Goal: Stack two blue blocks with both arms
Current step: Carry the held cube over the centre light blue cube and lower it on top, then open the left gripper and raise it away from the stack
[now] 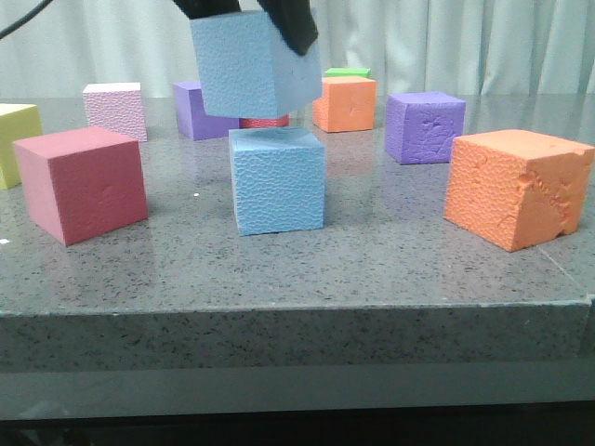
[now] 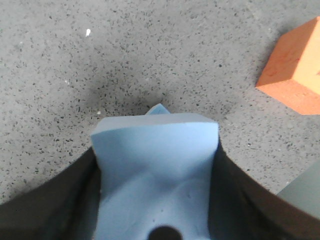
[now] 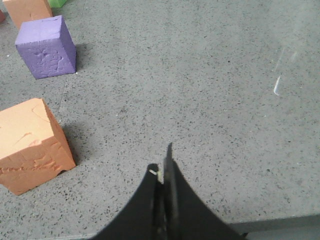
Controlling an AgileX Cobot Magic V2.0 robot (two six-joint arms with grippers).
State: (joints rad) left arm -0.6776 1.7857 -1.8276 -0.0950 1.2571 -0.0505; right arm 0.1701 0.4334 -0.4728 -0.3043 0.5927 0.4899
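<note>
Already the left gripper (image 2: 157, 200) was clamped on 1 blue block (image 1: 249, 63), held tilted just above the other blue block (image 1: 278, 181) mid-table; lowering and release remained. The right gripper (image 3: 163, 175), pressed together, carried nothing.

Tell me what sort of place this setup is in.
Probably a robotics lab test bench: coloured foam cubes, such as the large orange cube, scattered on a grey speckled stone tabletop, with a plain pale curtain as backdrop.

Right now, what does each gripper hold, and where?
Left gripper clamps a blue block by opposite side faces, above the other blue block. Right gripper: shut, empty.
</note>
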